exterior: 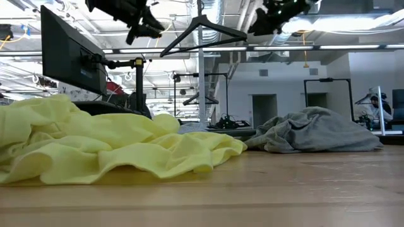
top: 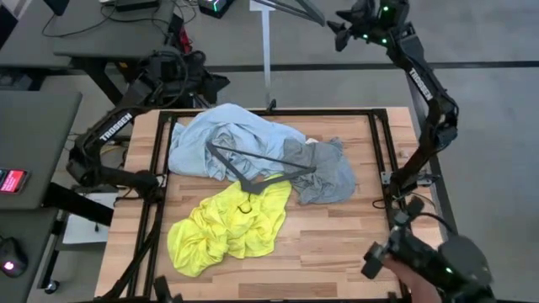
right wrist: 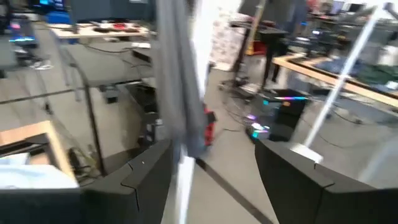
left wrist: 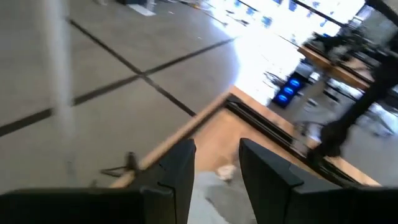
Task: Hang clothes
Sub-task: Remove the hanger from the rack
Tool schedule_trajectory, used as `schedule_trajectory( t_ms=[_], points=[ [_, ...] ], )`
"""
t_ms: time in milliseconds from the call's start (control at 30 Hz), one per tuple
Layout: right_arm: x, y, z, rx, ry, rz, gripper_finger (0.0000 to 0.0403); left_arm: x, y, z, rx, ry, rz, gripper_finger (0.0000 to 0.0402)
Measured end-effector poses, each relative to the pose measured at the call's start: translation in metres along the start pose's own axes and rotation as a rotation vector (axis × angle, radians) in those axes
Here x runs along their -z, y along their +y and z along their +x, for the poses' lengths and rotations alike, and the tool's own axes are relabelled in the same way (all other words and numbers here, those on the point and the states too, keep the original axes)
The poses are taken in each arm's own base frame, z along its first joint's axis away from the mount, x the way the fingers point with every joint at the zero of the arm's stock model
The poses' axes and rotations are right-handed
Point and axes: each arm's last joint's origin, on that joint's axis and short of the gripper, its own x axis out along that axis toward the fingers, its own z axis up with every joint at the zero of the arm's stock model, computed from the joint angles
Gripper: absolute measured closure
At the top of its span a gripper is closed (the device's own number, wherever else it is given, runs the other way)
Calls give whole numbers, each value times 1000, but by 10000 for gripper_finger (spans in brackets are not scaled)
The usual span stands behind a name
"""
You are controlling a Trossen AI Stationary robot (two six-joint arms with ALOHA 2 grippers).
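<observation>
While both grippers hover raised, jaws apart and empty, the hanger (top: 257,164) lying across the pale blue shirt (top: 223,135) could snag fabric.

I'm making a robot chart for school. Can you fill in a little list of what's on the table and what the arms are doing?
yellow T-shirt: crumpled on the table's near left part
blue shirt: heaped at the back of the table
grey T-shirt: bunched to the right of the blue shirt, touching it
hanger on clothes: dark, lying across the pile
hanger on rail: hanging empty above the table
left gripper: open, raised, holding nothing
right gripper: open, raised by a pale pole
table: wooden
</observation>
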Motion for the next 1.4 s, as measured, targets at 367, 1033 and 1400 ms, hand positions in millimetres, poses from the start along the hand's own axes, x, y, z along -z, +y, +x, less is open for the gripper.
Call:
schedule_trajectory(
  t_ms=[367,1033,1400],
  points=[
    [1,12,12,-46,-11,2,186,-1,8,-4,8,2,37,293],
    [7,25,48,-40,-118,-56,186,-1,8,-3,6,-6,76,293],
    [10,25,48,-44,-88,-56,273,-1,8,-3,7,-7,68,293]
  ],
)
